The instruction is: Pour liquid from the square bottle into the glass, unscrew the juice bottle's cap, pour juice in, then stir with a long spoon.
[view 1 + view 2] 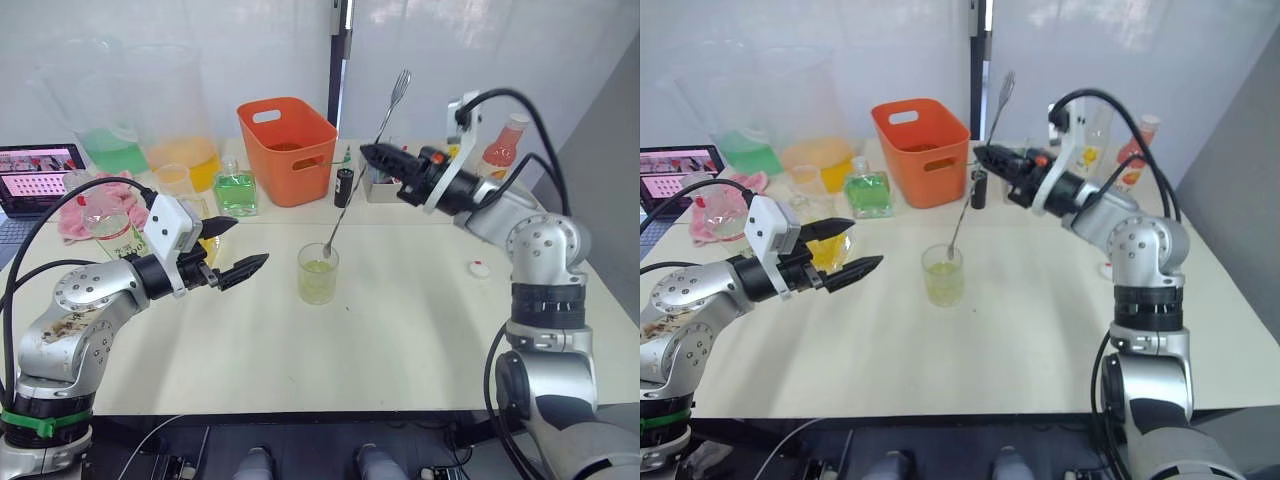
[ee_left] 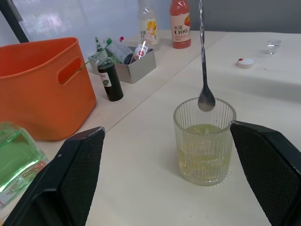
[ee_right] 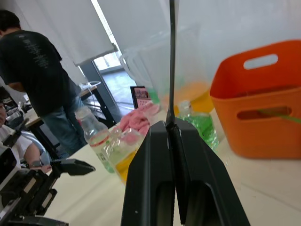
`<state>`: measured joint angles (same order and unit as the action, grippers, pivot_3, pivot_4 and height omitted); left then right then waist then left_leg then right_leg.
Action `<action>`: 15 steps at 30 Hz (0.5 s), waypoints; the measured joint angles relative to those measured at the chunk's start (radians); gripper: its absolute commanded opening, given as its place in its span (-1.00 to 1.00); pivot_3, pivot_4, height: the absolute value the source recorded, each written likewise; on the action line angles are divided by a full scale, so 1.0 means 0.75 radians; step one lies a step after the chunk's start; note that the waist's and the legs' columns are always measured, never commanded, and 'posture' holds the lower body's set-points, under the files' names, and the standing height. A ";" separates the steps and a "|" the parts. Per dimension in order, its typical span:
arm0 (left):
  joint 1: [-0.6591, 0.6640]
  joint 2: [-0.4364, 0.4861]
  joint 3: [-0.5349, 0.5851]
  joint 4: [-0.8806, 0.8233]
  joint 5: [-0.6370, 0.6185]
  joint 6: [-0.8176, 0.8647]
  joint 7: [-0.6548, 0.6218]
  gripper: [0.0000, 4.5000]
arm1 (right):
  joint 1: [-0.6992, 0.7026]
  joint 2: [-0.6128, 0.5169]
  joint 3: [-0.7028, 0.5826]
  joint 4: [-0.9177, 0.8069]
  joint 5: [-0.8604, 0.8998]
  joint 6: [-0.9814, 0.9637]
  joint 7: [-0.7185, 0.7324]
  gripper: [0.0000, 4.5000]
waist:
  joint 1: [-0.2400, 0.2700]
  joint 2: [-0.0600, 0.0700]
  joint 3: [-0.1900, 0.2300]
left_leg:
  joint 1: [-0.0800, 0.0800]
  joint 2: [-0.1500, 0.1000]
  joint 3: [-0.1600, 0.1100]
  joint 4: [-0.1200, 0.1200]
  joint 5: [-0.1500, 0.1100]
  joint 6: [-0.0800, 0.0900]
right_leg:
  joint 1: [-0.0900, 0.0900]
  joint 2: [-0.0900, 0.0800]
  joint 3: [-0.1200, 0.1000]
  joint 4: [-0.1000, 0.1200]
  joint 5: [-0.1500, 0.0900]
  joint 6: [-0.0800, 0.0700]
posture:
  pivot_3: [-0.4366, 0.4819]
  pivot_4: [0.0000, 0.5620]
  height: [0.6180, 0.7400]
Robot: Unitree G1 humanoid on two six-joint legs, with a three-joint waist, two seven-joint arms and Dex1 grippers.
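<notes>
The glass [image 1: 318,273] stands mid-table with pale yellow-green liquid in its lower part. My right gripper [image 1: 368,153] is shut on the stem of the long spoon [image 1: 352,192], which slants down so that its small bowl [image 2: 206,100] hangs at the glass's rim, above the liquid. To the left of the glass, at about its height, my left gripper [image 1: 247,242] is open and holds nothing. The square bottle [image 1: 235,190] of green liquid stands behind it, beside the orange basket. The juice bottle [image 1: 110,228] stands at the far left. The white cap [image 1: 480,268] lies on the table at the right.
An orange basket [image 1: 288,150] stands at the back centre, with a small dark bottle [image 1: 344,187] and a grey tray [image 2: 127,66] to its right. Big beakers [image 1: 185,150], a laptop [image 1: 40,175] and a pink cloth [image 1: 75,215] fill the back left. A pink-liquid bottle [image 1: 505,145] stands at the back right. A person [image 3: 37,70] stands beyond the table.
</notes>
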<state>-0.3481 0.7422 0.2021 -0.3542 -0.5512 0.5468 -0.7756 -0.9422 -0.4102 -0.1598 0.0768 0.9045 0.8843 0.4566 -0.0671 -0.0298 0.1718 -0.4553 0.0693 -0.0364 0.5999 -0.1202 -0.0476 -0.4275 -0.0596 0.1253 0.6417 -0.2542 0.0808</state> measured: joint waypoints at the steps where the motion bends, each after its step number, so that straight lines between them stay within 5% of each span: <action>1: 0.001 -0.004 -0.004 -0.001 0.000 0.000 0.002 0.99 | 0.003 0.010 0.000 -0.005 -0.002 0.001 -0.004 -1.00 | -0.001 0.000 0.000 | 0.000 0.000 0.000 0.000 0.000 0.000 | 0.000 0.000 0.000 0.000 0.000 0.000 | -0.05 -0.47 0.76; 15: 0.089 0.077 -0.073 -0.087 0.058 -0.004 -0.033 0.99 | 0.129 0.039 0.230 -0.168 -0.284 -0.126 0.094 -1.00 | -0.001 0.000 0.000 | 0.001 0.000 0.000 0.000 0.000 0.000 | 0.000 0.000 0.000 0.000 -0.002 -0.001 | -0.05 -0.47 0.76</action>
<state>-0.2812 0.7998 0.1475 -0.4194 -0.5077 0.5441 -0.8004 -0.8452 -0.3808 0.0128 -0.0494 0.6916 0.7900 0.5273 -0.0675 -0.0299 0.1718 -0.4549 0.0693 -0.0363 0.5999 -0.1202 -0.0476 -0.4273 -0.0597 0.1251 0.6416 -0.2560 0.0799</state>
